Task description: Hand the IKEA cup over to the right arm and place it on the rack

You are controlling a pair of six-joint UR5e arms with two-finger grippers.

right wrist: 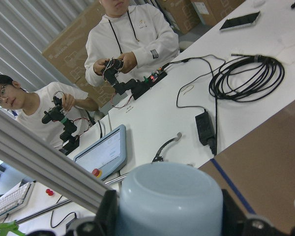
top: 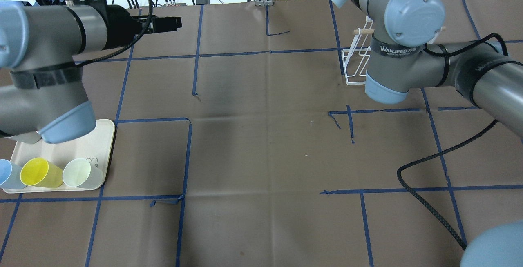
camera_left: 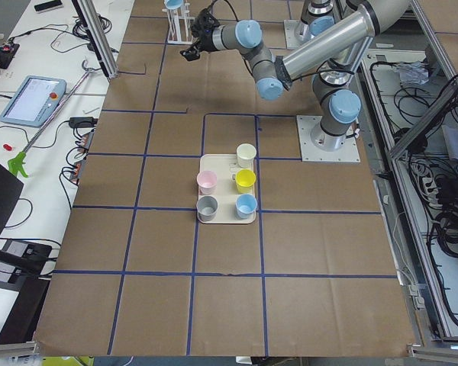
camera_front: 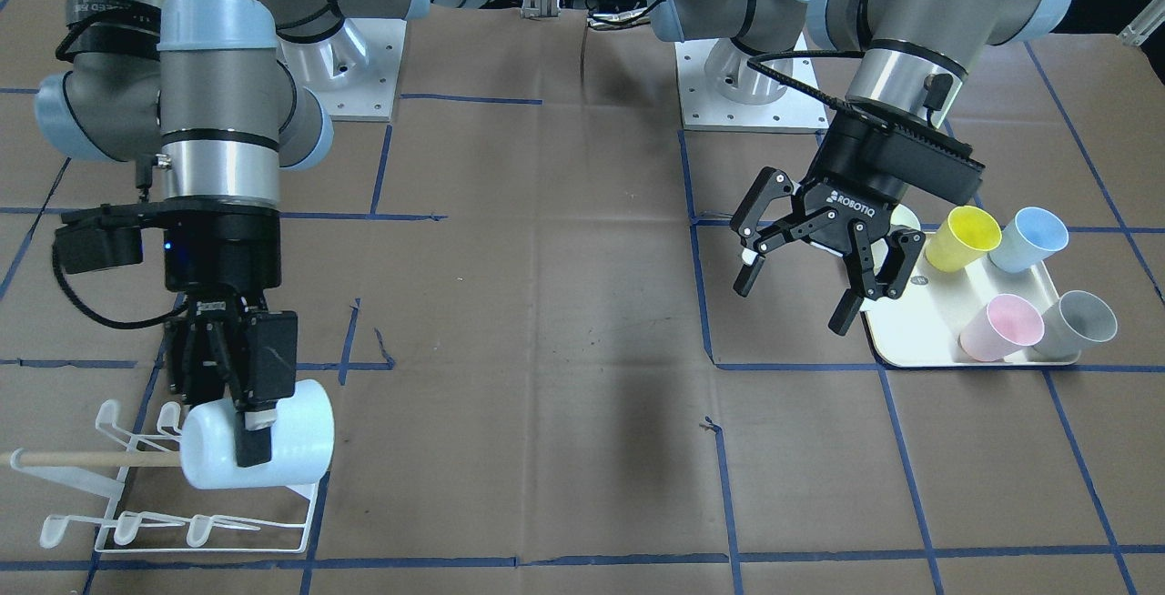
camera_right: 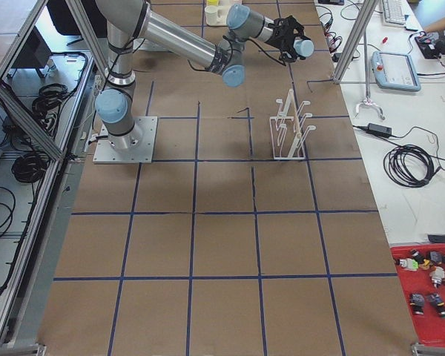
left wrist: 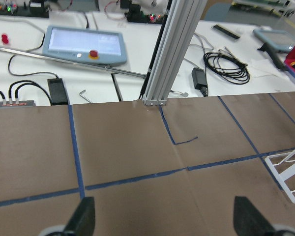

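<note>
From where I stand, the paper-covered table (camera_front: 546,304) is a dull brown, crossed by a grid of dark blue tape lines. The grey-silver right arm (camera_front: 218,104) and the grey-silver left arm (camera_front: 910,31) both have pale blue joint caps. The right tool (camera_front: 250,431) is black, and the black left tool (camera_front: 794,304) carries white "ROBOTIQ" lettering. The pale blue plastic cup (camera_front: 300,445) looks almost white. The white wire rack (camera_front: 209,531) has a light wooden rod (camera_front: 82,459) in bare, unpainted tan. On the cream rectangular tray (camera_front: 910,327) the cups are plain and unpatterned: a yellow plastic cup (camera_front: 963,238), a light blue plastic cup (camera_front: 1028,240), a pink plastic cup (camera_front: 1001,328), a grey plastic cup (camera_front: 1078,324) and a greenish-white plastic cup (top: 83,173).
</note>
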